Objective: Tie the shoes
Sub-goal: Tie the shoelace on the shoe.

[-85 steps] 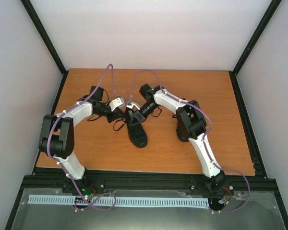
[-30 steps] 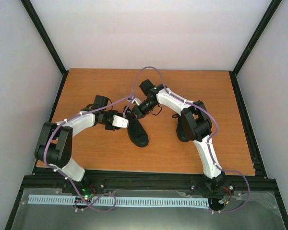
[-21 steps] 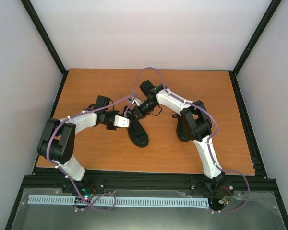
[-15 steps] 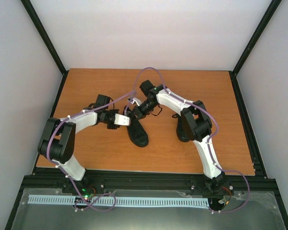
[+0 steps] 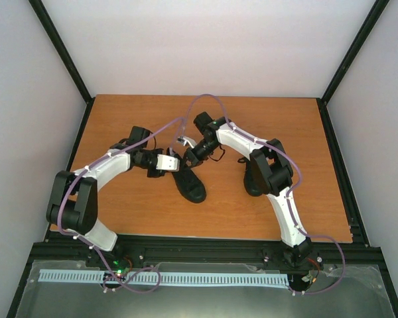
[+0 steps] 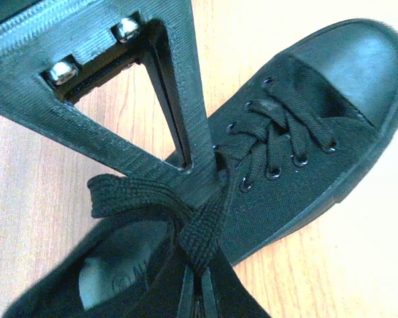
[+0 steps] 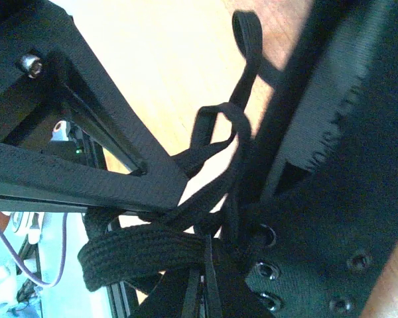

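One black sneaker (image 5: pixel 189 182) lies in the middle of the wooden table (image 5: pixel 132 212), toe toward the near edge; it also shows in the left wrist view (image 6: pixel 305 139). My left gripper (image 5: pixel 173 161) is shut on a flat black lace (image 6: pixel 202 232) at the shoe's left side, by its opening. My right gripper (image 5: pixel 190 157) is shut on another black lace (image 7: pixel 139 255) at the far end of the shoe, next to the eyelets (image 7: pixel 265 268). The second black sneaker (image 5: pixel 253 177) lies to the right, mostly hidden under my right arm.
Black frame posts and white walls surround the table. Purple cables (image 5: pixel 192 109) arc over both arms above the shoe. A black rail (image 5: pixel 199 248) runs along the near edge.
My left gripper first moved from the far side of the shoe down to its left side, then drew slightly back and to the left with the lace. My right gripper stayed almost still.
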### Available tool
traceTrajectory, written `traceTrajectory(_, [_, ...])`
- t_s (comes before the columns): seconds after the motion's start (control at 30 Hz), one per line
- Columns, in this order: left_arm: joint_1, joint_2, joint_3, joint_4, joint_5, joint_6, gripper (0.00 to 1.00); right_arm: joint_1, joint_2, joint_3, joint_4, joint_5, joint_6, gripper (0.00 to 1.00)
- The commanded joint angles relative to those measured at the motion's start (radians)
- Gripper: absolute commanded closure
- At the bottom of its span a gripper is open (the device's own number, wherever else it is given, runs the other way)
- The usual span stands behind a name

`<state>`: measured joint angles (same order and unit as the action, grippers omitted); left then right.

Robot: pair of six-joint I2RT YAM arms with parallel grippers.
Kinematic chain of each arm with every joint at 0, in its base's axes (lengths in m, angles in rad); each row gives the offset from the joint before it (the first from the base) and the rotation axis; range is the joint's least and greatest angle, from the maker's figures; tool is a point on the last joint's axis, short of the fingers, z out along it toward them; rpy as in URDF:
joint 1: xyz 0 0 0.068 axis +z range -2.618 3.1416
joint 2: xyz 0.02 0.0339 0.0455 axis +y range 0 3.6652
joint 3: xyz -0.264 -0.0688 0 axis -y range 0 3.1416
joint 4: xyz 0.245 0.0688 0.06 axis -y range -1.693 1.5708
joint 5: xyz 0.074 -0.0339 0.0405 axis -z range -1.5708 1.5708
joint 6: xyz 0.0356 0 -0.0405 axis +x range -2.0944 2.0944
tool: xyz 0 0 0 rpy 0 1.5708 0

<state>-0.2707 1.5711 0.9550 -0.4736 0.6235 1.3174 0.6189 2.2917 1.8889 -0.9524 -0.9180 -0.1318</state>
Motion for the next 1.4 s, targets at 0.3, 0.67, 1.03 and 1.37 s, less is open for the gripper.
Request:
traceTrajectory(0.3, [-0.005,-0.016,0.087,-0.167,0.110,0.012,0.92,0.011,0.036,0.007,-0.053,-0.042,-0.084,0.97])
traceTrajectory(0.67, [-0.005,-0.010,0.094,-0.186,0.085,-0.018,0.84,0.018,0.042,0.020,-0.056,-0.067,-0.101,0.97])
traceTrajectory(1.03, [-0.004,-0.049,0.140,-0.198,0.137,-0.144,0.99,0.036,0.034,0.042,-0.157,-0.169,-0.250,0.97])
traceTrajectory(1.37, [-0.004,-0.038,0.133,-0.209,0.094,-0.163,0.99,0.036,0.033,0.040,-0.164,-0.239,-0.292,0.97])
